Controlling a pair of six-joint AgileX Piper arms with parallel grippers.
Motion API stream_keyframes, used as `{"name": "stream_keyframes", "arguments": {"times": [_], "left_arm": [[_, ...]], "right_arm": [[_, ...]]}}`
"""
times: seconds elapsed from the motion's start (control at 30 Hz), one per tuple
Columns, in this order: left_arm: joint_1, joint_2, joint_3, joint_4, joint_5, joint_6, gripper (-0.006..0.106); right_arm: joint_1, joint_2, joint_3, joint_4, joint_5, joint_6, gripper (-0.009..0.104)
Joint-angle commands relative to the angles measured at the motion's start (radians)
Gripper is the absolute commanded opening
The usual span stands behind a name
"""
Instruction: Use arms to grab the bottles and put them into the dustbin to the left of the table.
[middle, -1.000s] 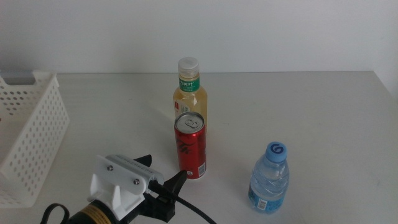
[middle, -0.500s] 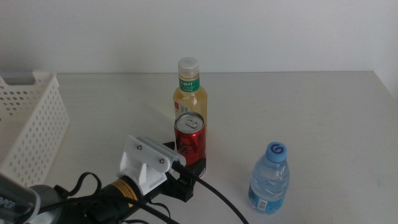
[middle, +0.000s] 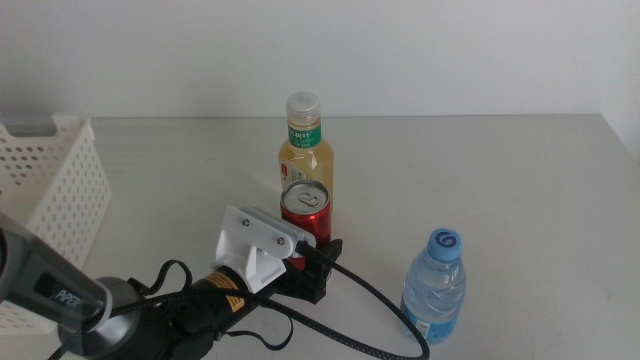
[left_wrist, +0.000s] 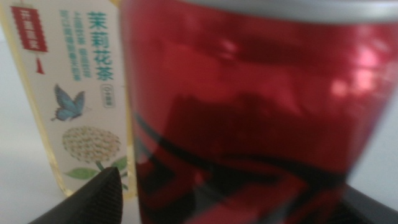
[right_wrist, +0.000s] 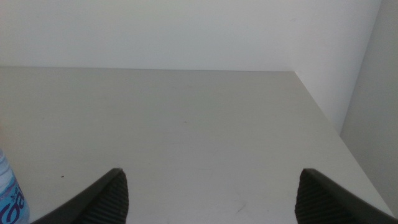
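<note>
At nine o'clock stands the bin (middle: 60, 210). Our left gripper (middle: 312, 262) is spread wide around the can (middle: 305, 222), not yet clamped, tea bottle (middle: 304, 150) just behind. Next we close, lift, swing to nine. Our right gripper (right_wrist: 208, 193) waits open.

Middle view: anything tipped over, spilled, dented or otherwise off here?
Nothing stands out. The tea bottle, can and water bottle all stand upright on the table, with no spill in sight. The left gripper is around the can's middle; the basket sits at the left.
</note>
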Motion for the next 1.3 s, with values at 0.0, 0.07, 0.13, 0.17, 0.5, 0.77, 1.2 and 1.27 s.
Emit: {"name": "stream_keyframes", "arguments": {"times": [0.0, 0.07, 0.13, 0.17, 0.5, 0.77, 1.2, 1.27], "left_arm": [[0.004, -0.031, -0.032, -0.027, -0.144, -0.015, 0.092], [0.004, -0.028, -0.044, -0.028, -0.119, -0.015, 0.087], [0.010, -0.028, -0.058, -0.022, -0.085, -0.016, 0.079], [0.012, -0.028, -0.064, -0.002, -0.069, -0.016, 0.073], [0.015, -0.178, -0.059, 0.010, 0.138, -0.005, 0.028], [0.021, -0.417, -0.062, -0.020, 0.396, 0.017, 0.028], [0.067, -0.648, -0.297, -0.020, 1.142, 0.067, 0.028], [0.099, -0.651, -0.346, -0.036, 1.253, 0.069, 0.028]], "right_arm": [[-0.005, -0.022, -0.010, -0.007, -0.079, -0.006, 0.071], [-0.005, -0.022, -0.010, -0.007, -0.079, -0.006, 0.071], [-0.005, -0.022, -0.010, -0.007, -0.079, -0.006, 0.071], [-0.005, -0.022, -0.010, -0.007, -0.079, -0.006, 0.071], [-0.005, -0.022, -0.010, -0.007, -0.079, -0.006, 0.071], [-0.005, -0.022, -0.010, -0.007, -0.078, -0.006, 0.071], [-0.005, -0.022, -0.010, -0.007, -0.066, -0.006, 0.071], [-0.005, -0.022, -0.010, -0.007, -0.066, -0.006, 0.071]]}}
